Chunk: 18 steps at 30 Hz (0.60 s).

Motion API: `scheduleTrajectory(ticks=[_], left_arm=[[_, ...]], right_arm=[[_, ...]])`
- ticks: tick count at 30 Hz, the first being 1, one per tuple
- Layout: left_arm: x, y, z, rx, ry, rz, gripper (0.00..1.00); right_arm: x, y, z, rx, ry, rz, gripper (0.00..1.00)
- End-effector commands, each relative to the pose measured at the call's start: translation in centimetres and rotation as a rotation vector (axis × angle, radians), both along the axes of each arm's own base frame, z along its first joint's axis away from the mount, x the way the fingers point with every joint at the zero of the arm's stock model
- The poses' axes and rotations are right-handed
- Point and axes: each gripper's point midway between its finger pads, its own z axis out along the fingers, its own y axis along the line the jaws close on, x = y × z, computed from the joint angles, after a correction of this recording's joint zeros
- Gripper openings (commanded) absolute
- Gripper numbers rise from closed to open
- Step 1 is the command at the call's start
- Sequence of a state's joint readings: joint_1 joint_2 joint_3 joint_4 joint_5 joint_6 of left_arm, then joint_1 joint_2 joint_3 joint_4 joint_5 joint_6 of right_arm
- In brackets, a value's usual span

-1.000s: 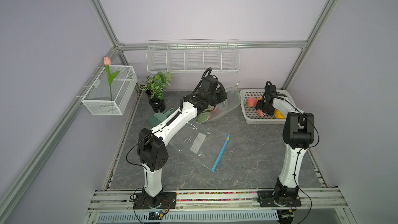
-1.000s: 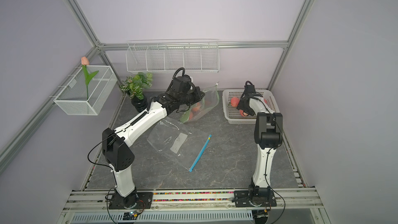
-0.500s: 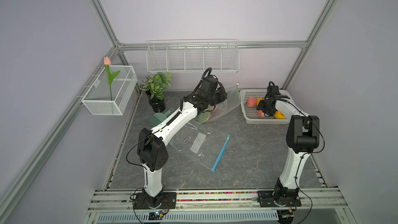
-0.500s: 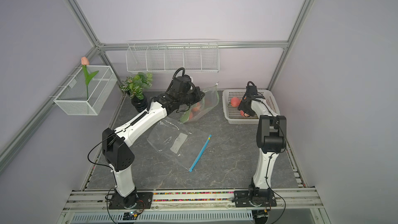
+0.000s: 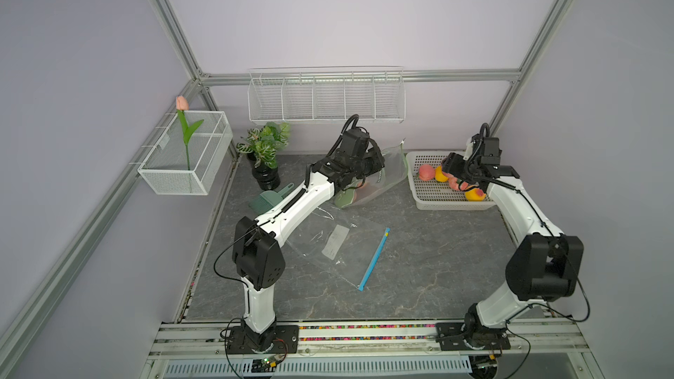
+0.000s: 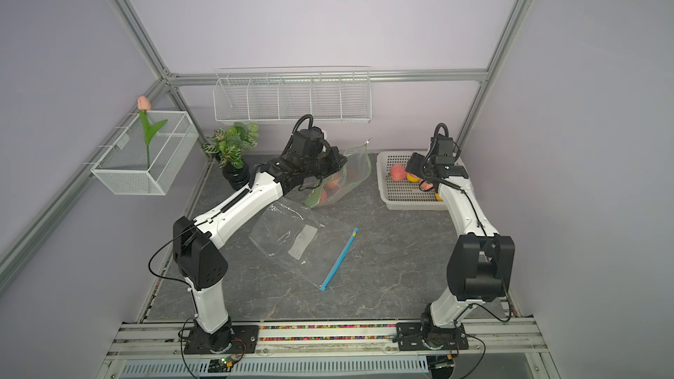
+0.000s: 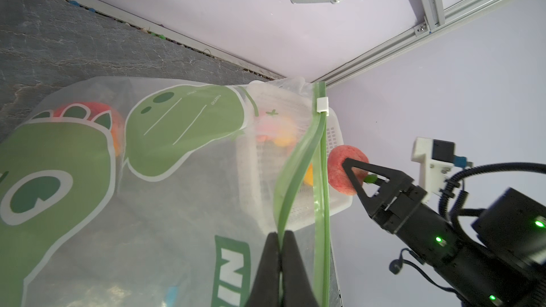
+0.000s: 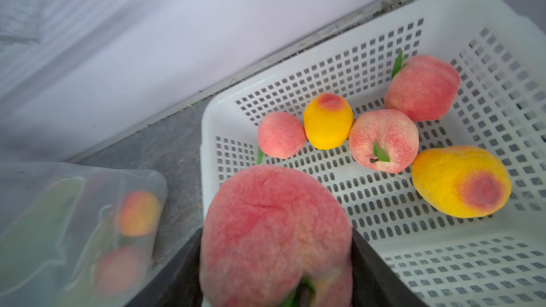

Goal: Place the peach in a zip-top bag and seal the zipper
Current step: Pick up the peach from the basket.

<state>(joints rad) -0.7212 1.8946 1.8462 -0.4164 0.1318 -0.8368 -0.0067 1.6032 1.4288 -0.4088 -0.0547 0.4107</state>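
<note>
Item: right gripper (image 8: 276,264), jaws spread wide and clamped on either flank of the peach (image 8: 274,220) (a large pink-red one, with a green leaf showing down between the fingers). Position of the peach: lifted over the corner of the white perforated basket (image 8: 325,78) that faces the bag, clear of the basket floor and outside the bag. Basket contents: five loose fruit (image 8: 382,141), three pink and two yellow-orange, grouped toward its far side. Item: left gripper (image 7: 280,234), jaws closed tight, pinching one green lip of the zip-top bag (image 7: 177,202). That lip is pulled away from the other, so the mouth gapes toward the basket. A white slider (image 7: 322,104) sits at the far end of the zipper track. Bag description: frosted plastic with a green cartoon print, held tilted with its lower end on the table (image 5: 419,267); red and orange fruit shapes show through the wall. In the left wrist view the peach sits just past the bag's green zipper edge; contact cannot be judged. Further items: a second clear bag (image 5: 328,246) with a blue zipper strip (image 5: 374,258), lying flat mid-table, well apart from both grippers; a green brush (image 5: 270,200) and a potted plant (image 5: 266,144) at the table's left rear.
</note>
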Motion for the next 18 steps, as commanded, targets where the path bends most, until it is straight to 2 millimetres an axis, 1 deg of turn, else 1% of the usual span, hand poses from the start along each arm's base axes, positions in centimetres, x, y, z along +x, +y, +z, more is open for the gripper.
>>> scheduleTrajectory(ticks=[1,6,11,13,15,18], left_arm=[[-0.4,0.1,0.7,-0.014,-0.009,-0.001,0.00],[-0.4,0.0,0.8,-0.016,-0.009,0.000,0.00],[-0.4,-0.1,0.8,-0.019,-0.010,-0.002,0.00],[-0.4,-0.1,0.9,-0.021,-0.011,-0.004,0.00],[-0.4,-0.1,0.9,-0.020,-0.011,-0.004,0.00],[-0.4,-0.1,0.9,-0.020,-0.013,-0.004,0.00]], right_arm=[[-0.8,1.9,3.8,0.038,-0.108,0.074,0.70],[-2.1,4.7,7.6,0.065,-0.212,0.176,0.70],[-3.3,8.6,10.3,0.067,-0.290,0.311,0.70],[-3.7,10.2,11.0,0.082,-0.309,0.365,0.70],[-4.2,11.4,11.3,0.098,-0.313,0.405,0.70],[-4.6,13.0,11.4,0.116,-0.313,0.453,0.70]])
